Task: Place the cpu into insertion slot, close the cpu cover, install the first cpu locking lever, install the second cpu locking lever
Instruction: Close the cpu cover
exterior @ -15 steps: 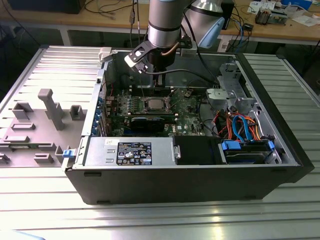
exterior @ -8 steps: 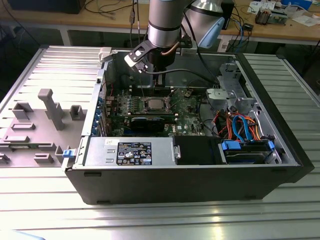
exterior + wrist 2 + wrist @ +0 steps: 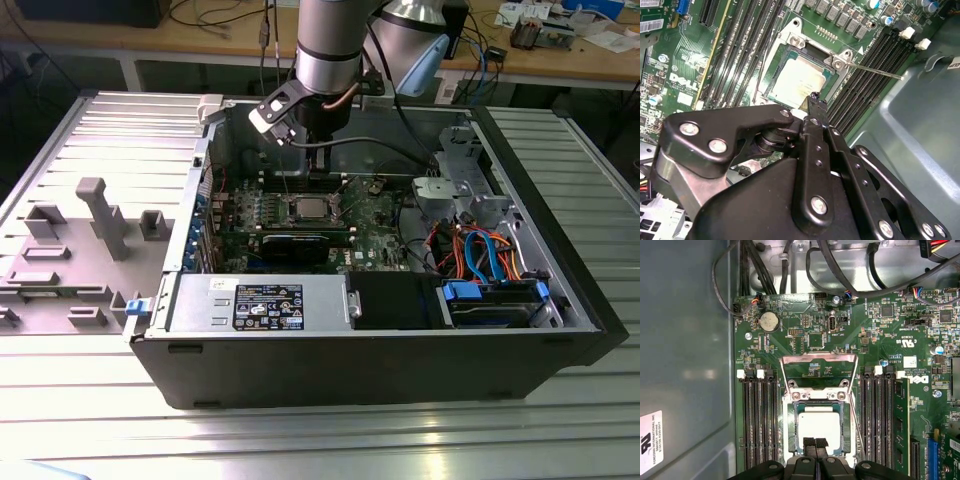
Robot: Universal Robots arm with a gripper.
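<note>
Gripper (image 3: 815,444) (image 3: 814,100) closed, two black fingertips pressed together, nothing visible between them. Hanging at the near edge of the insertion slot (image 3: 790,421) in both wrist views. Touching the rim or just above it: cannot tell.

Directly ahead of the fingertips, the cpu (image 3: 819,426) (image 3: 799,80), flat and dull silver, seated square inside the slot.

Beyond the cpu, on the slot's side farthest from the gripper, the cpu cover (image 3: 818,358): a thin silvery frame standing open, green board visible through its central cut-out.

Beside the slot, a thin metal locking lever (image 3: 856,427) (image 3: 875,70), unlatched, running along one flank of the slot and angled out over the neighbouring memory slots.

Flanking the gripper on both sides, banks of long black memory slots (image 3: 757,425) (image 3: 880,420), all on the green circuit board (image 3: 805,335). Farther past the open cover, a round coin battery (image 3: 769,320) and bundles of black cable.

In the exterior view, silver arm (image 3: 328,45) reaching straight down into an open black computer case (image 3: 400,370), with the cpu (image 3: 306,208) just below the gripper and a long black expansion card (image 3: 295,243) a little nearer the camera. Case lying on its side on a ribbed metal tabletop (image 3: 300,440).
</note>
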